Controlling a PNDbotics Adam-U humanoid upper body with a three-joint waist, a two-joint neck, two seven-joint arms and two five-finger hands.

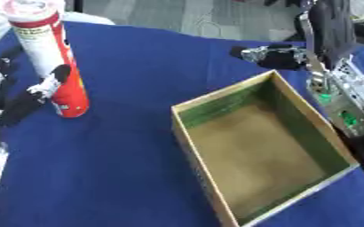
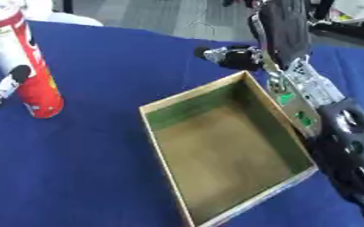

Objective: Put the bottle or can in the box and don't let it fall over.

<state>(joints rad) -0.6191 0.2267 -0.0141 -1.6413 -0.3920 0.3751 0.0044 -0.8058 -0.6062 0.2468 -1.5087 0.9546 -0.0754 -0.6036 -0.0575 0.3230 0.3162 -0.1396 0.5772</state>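
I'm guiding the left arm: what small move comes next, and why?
Probably close the left robot hand around the can. Its fingers touch the can's side, but it isn't clear they hold it. The can stands upright on the cloth, left of the empty box.

A tall can (image 1: pixel 51 62), white above and red below, is standing upright on the blue surface (image 1: pixel 123 155) at the left. An open, empty box (image 1: pixel 259 148) with pale wooden walls and a brown floor is sitting well apart at the right.
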